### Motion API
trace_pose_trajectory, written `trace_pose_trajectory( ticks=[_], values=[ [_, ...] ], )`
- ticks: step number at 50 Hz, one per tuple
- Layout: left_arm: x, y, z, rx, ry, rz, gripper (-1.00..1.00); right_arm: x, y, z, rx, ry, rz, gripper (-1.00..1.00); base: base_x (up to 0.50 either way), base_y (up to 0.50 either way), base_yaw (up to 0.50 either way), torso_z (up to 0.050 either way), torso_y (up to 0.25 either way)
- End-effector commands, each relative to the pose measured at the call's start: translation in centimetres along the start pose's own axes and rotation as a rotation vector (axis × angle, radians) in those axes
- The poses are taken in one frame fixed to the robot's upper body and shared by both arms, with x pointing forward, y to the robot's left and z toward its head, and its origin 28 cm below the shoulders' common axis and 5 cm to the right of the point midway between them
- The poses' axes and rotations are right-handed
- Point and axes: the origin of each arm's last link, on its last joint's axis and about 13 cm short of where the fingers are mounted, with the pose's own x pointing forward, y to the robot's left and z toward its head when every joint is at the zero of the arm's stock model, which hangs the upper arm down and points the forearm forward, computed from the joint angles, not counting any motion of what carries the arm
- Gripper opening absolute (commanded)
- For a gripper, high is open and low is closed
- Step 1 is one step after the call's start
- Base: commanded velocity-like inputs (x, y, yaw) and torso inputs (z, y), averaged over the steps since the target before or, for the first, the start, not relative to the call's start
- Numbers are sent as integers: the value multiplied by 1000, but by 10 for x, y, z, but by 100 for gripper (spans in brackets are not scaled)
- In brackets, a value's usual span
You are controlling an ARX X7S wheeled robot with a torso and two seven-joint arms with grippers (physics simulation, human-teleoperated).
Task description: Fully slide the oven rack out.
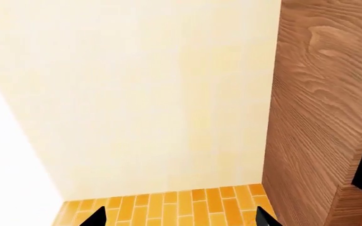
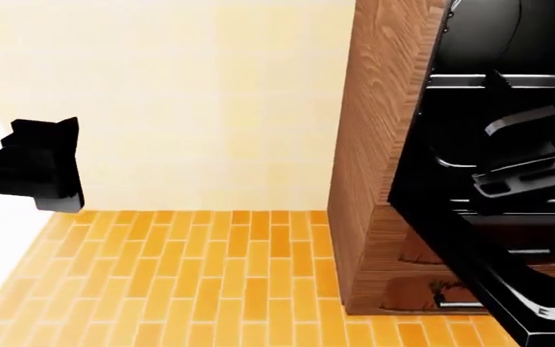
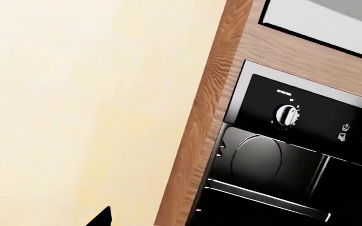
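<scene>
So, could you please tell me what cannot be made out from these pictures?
- Oven rack: head view, the black oven is cut off by the frame edge, and dark parts blend together.
- Left gripper: left wrist view, only fingertips show at the edge.
- Right gripper: right wrist view, one tip visible; jaws' state unclear.
- Knob markings: too small.

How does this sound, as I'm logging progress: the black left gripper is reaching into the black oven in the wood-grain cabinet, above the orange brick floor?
Not reaching in: the head view shows the black left gripper by the cream wall, apart from the black oven in the wood-grain cabinet. It is above the orange brick floor.
</scene>
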Motion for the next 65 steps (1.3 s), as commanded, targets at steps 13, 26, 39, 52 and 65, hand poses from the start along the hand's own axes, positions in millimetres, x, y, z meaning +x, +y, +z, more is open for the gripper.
trace_pose_trajectory(
  ticks=[13,26,39,52,65],
  values=[
    [-15,3,31,-6,-16,-4,100,-13,-12,29,-46,-1,-43,100,0,-500,0,50,0],
    [-15,4,32,-25,-11,-1,100,-13,-14,30,-49,4,-44,100,0,-500,0,50,0],
    [-18,3,38,-9,-20,-4,100,-15,-16,29,-58,9,-51,100,0,-500,0,50,0],
    [-19,4,39,-12,-23,-6,100,-13,-15,29,-62,13,-47,100,0,-500,0,50,0],
    [-18,2,37,-38,-11,-19,100,-14,-15,27,-62,18,-47,100,0,-500,0,50,0]
  ],
)
